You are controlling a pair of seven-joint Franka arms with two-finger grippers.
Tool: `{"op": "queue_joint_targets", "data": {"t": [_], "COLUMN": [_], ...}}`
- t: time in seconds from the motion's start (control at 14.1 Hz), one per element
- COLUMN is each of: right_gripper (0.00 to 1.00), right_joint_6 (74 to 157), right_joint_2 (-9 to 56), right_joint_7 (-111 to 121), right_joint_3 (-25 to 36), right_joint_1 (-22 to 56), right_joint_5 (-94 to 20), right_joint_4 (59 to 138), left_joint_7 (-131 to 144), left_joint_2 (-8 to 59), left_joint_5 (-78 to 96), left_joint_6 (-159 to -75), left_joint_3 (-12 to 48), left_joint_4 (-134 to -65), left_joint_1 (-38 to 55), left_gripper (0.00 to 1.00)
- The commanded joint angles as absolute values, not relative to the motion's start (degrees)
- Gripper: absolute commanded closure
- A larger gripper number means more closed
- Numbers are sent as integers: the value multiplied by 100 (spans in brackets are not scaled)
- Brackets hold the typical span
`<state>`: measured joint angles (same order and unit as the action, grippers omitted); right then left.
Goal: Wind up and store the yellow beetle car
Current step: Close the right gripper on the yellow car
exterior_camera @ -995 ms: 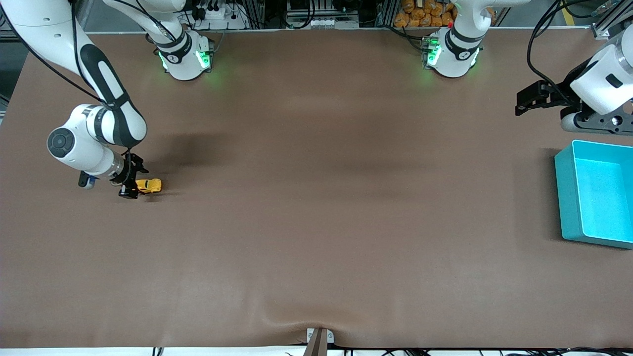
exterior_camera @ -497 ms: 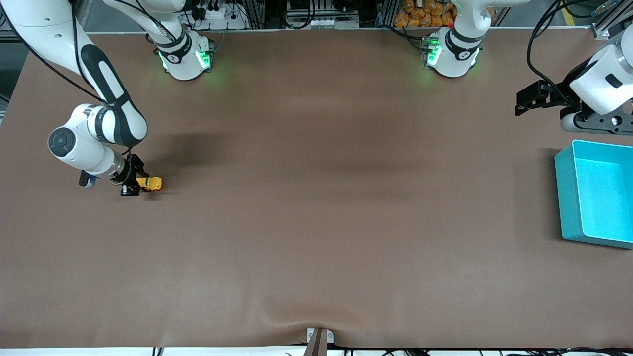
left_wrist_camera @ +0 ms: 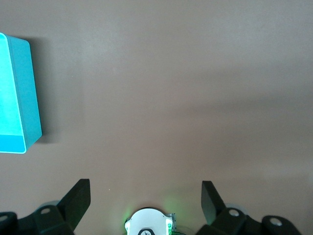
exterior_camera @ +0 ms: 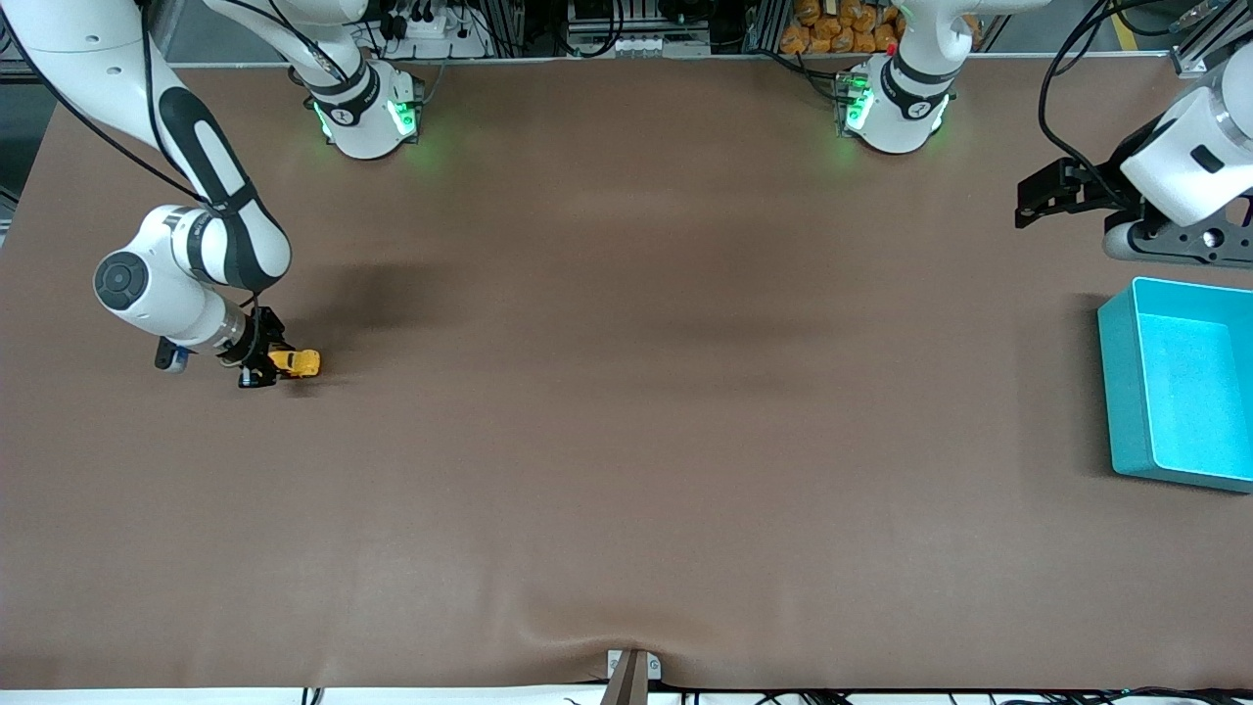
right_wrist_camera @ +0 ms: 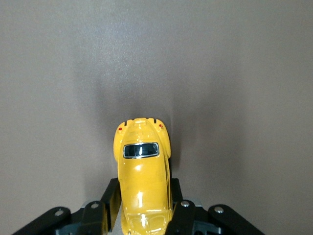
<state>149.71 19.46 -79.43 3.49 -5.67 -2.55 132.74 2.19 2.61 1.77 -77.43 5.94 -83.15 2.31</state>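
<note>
The right gripper [exterior_camera: 262, 364] is reaching low at the right arm's end of the table, squeezing the yellow beetle car [exterior_camera: 296, 363], a tiny, shiny car with dark windows. The left gripper [exterior_camera: 1040, 192] is waiting, spread open, near the teal bin [exterior_camera: 1126, 392].

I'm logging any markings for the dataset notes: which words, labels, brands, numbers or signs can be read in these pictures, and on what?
None can be read.
Small yellow beetle toy car, held in the right gripper: no lettering shows.
Teal plastic bin: plain.
Round dark marks on the two white arm bases: too small to read.
Left gripper, open over the brown table: unmarked.
</note>
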Motion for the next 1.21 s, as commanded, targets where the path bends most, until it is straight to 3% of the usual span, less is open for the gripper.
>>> {"op": "queue_joint_targets", "data": {"t": [0.0, 0.21, 1.14], "right_gripper": [82, 88, 89], "right_joint_6": [15003, 15055, 15618], "right_joint_2": [1854, 1881, 2180], "right_joint_7": [-7936, -8050, -8209], "right_joint_3": [281, 272, 290], "right_joint_1": [-817, -896, -993], "right_joint_5": [-272, -281, -264], "right_joint_4": [13360, 13351, 13342], "left_joint_7": [299, 281, 290], "left_joint_2": [298, 316, 352], "left_joint_5": [238, 220, 114], "left_joint_6": [-7743, -7743, -7770], "left_joint_3": [615, 615, 606], "left_joint_4": [-8279, -8279, -8314], "left_joint_1": [264, 272, 334], "left_gripper": [0, 0, 0]}}
